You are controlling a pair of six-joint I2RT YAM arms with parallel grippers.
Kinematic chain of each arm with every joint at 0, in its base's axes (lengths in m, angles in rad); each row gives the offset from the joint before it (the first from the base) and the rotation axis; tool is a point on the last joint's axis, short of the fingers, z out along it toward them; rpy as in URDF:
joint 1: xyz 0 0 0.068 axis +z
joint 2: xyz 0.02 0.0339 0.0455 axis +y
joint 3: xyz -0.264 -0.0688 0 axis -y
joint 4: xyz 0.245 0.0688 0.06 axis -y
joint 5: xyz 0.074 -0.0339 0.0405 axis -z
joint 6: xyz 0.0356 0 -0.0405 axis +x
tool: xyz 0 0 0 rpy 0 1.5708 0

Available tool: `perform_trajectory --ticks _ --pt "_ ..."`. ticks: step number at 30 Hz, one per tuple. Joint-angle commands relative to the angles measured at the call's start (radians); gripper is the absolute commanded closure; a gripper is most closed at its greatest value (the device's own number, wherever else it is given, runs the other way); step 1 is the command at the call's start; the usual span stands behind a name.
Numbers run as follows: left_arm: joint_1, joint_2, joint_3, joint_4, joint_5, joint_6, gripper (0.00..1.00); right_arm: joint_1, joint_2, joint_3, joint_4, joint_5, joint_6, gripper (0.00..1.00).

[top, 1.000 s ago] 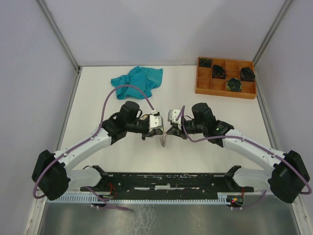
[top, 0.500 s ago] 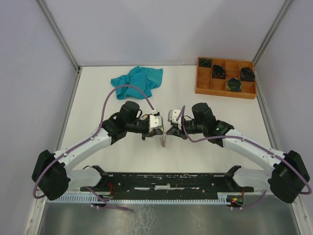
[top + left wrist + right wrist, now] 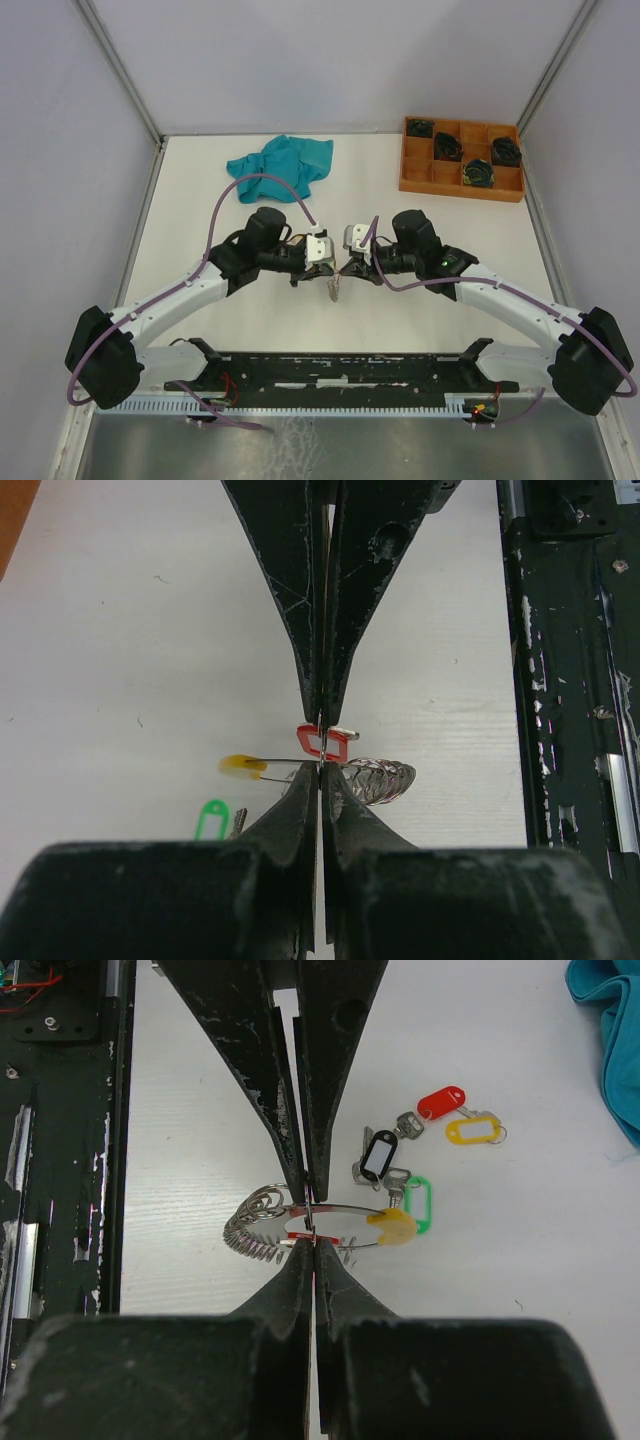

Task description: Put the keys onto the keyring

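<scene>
Step in hand: threading. The left gripper point(image 3: 320, 772), fully closed, pinches the keyring point(image 3: 392, 1228) at the centre of the table point(image 3: 185, 190). The right gripper point(image 3: 312, 1243), also closed, apparently holds a red-tagged key point(image 3: 322, 742) against it. Next: slide the key along the wire precisely.

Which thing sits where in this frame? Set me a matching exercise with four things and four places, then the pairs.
Things:
1 teal cloth
2 wooden compartment tray
3 keyring
4 black-tagged key

Places:
A far right corner of the table
B pinched between left pincer and right pincer
C loose on the table beside the ring
D far side of the table, left of centre

Pairs: 1-D; 2-A; 3-B; 4-C
</scene>
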State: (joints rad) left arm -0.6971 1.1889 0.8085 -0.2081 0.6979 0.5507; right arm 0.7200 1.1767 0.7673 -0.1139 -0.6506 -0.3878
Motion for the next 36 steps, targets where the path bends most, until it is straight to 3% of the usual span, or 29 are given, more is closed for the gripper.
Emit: perform_trajectory --ticks 1,36 --pt "-0.003 -0.017 0.036 0.037 -0.004 -0.025 0.97 0.006 -0.024 0.030 0.013 -0.012 -0.003 0.99" --pt "-0.003 -0.010 0.037 0.037 0.031 -0.024 0.97 0.004 -0.032 0.029 0.040 0.003 0.008 0.99"
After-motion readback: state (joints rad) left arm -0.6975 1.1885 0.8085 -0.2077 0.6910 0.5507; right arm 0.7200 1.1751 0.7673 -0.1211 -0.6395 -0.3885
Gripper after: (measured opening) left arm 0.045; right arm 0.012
